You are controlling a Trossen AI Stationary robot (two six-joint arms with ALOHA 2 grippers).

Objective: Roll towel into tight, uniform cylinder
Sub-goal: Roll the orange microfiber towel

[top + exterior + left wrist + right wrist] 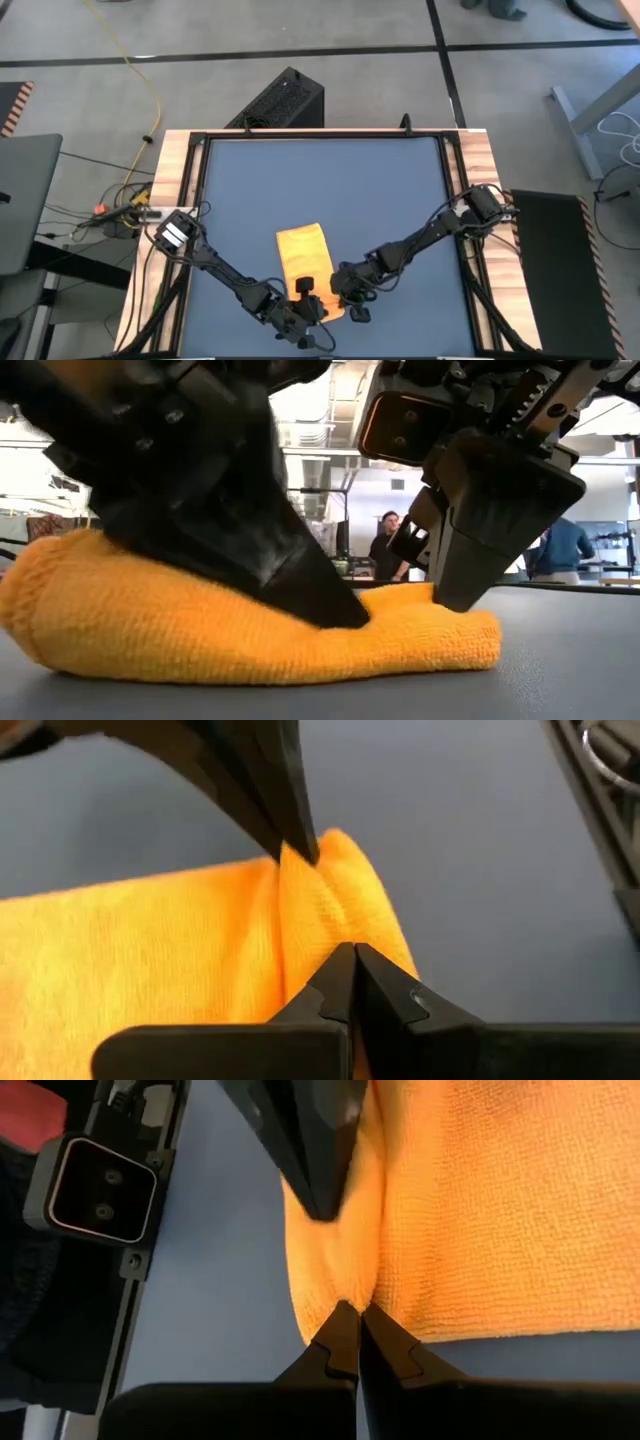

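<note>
At the near edge of the desk (320, 170), the towel (305, 265) lies flat on the dark blue-grey mat, a folded strip running from the near edge toward the middle. It is a bright yellow-orange, soft, nubby cloth, and its near end is humped into a thick rounded fold. Both claws press into that near end. The left claw (308, 312) has its fingers clenched together, the tips pinching a crease of the towel. The right claw (340, 298) is just beside it, also clenched, its tips nipped on the towel's fold near the corner. In the low view both dark fingers dent the plush pile.

Beyond the towel the mat is smooth and bare up to the far rail, with open room on either side of the strip. A black frame borders the mat, and pale wooden strips (172, 180) run along the left and right edges. The two dark arms reach in from the side edges toward the near centre.

Past the desk, a black box (285, 100) stands on the grey floor and a yellow cable (140, 70) trails across it. In the low view, people (385, 545) stand far back in a bright room.
</note>
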